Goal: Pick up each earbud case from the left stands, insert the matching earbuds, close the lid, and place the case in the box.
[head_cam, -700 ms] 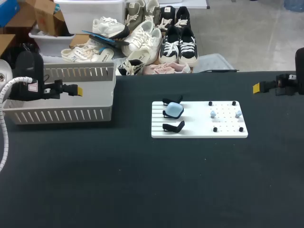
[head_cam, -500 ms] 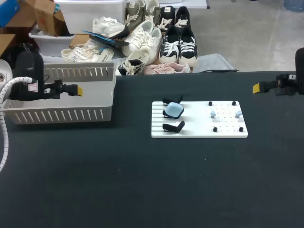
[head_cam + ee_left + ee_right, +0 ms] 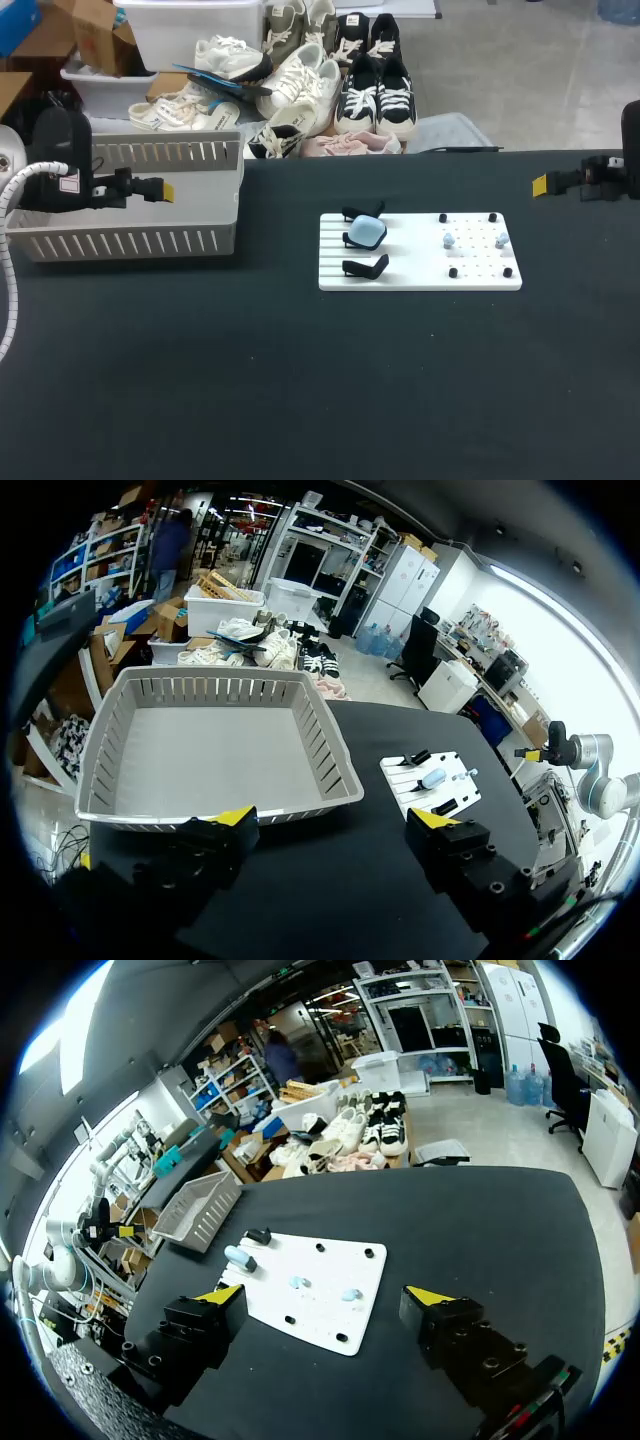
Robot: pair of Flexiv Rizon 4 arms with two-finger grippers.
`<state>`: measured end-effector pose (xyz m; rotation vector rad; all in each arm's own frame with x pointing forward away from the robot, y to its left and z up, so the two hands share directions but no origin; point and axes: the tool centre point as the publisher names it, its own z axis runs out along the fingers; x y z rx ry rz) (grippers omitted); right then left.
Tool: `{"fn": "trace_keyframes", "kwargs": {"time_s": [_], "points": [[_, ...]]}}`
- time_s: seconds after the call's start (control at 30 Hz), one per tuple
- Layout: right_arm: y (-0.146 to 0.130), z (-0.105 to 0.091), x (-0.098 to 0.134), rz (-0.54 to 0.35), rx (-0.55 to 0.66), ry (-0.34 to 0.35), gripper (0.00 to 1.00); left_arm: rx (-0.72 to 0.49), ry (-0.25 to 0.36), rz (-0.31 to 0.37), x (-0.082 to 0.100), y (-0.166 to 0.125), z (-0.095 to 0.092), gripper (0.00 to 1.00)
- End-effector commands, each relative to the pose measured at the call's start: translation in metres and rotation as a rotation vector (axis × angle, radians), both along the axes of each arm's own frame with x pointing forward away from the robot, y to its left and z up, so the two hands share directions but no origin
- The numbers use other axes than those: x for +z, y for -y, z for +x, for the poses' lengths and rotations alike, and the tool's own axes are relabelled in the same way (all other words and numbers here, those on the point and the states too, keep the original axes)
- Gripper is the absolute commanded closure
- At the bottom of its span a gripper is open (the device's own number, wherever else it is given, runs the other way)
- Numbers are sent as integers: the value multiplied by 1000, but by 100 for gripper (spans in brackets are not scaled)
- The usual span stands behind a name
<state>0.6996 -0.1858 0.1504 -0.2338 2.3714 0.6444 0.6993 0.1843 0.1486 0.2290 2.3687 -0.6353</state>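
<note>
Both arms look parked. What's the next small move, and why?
Probably swing the left gripper toward the blue case on its stand, fingers kept apart. It and the right gripper are open and hold nothing, the case sits untouched, and both earbuds lie on the board.

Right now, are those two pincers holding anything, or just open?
Left pincer: open, holding nothing.
Right pincer: open, holding nothing.

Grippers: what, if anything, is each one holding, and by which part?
Nothing. The left gripper and right gripper are open and empty; the earbud case is untouched.
</note>
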Motion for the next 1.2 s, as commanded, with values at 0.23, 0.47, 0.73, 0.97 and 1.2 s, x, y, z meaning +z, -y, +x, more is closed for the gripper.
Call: {"fn": "trace_keyframes", "kwargs": {"time_s": [0.23,0.47,0.73,0.97,1.2], "points": [[1,1,-1,2,3,0,0,-23,17,10,2,3,2,0],[1,1,-1,2,3,0,0,-263,161,69,10,31,8,0],[1,1,-1,2,3,0,0,-575,307,101,16,62,10,0],[1,1,-1,2,3,0,0,-838,382,157,17,92,7,0],[1,1,-1,2,3,0,0,-942,520,195,15,117,9,0]]}}
